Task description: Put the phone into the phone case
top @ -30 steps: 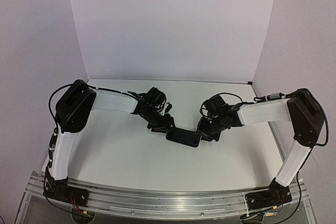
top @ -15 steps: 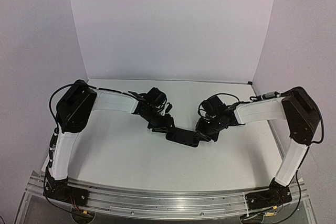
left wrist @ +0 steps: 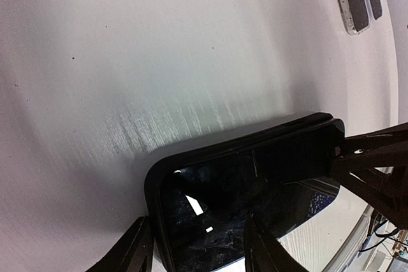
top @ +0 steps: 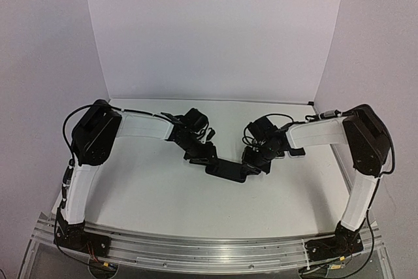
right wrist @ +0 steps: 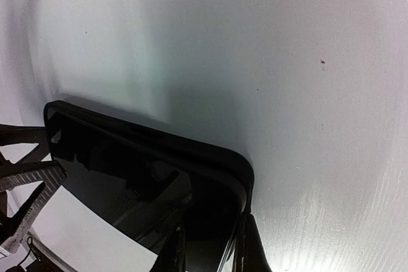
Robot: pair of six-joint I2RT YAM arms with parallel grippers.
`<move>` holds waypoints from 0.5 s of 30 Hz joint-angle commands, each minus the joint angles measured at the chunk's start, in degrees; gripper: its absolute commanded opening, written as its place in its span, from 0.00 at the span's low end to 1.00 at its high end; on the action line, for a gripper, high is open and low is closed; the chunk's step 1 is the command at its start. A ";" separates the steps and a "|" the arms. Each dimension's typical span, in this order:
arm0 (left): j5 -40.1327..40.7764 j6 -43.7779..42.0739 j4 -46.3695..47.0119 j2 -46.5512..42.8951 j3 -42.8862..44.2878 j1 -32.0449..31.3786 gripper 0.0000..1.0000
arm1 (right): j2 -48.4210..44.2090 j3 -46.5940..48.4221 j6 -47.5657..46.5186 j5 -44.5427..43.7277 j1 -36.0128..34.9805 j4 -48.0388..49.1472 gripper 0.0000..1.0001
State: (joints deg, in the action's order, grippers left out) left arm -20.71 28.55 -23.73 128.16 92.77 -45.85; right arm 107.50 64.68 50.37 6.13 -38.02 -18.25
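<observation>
Pale lilac walls (top: 215, 31) close off a white surface (top: 150, 194), and both arms reach in to its middle. That is where the phone (top: 227, 170) lies flat, screen up, inside the black phone case (left wrist: 242, 139) (the raised rim runs along the glass in both wrist views).

We see the left gripper (top: 204, 156) at the left end of the phone with its fingers spread moderately wide. One finger (left wrist: 137, 246) sits just outside the short end of the case and the other hangs over the screen. We cannot tell whether either one touches.

At the right end, the right gripper (top: 256, 164) has its fingers (right wrist: 247, 246) drawn close, with only a narrow gap between them. One is just beside the end wall of the case and the other is over the glass. We cannot tell whether they actually pinch the rim.

Near the phone the surface shows faint scuff streaks and a few dark specks. An aluminium rail (top: 209, 253) along the near edge carries both arm bases.
</observation>
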 commanded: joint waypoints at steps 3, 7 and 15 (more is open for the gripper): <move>-0.58 -1.59 -4.04 4.76 1.07 -1.58 0.48 | 5.62 5.90 -7.54 10.43 -0.96 4.84 0.10; -0.88 -1.76 -4.85 5.80 2.18 -1.92 0.47 | 7.16 7.31 -9.79 12.06 -1.09 4.62 0.08; 0.76 -1.25 -7.19 7.33 3.41 -2.71 0.45 | 10.89 9.39 -10.68 11.16 -1.19 0.31 0.05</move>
State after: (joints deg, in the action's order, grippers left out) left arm -19.42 27.88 -27.83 129.83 96.41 -45.83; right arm 112.44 72.23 43.06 10.51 -36.60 -26.82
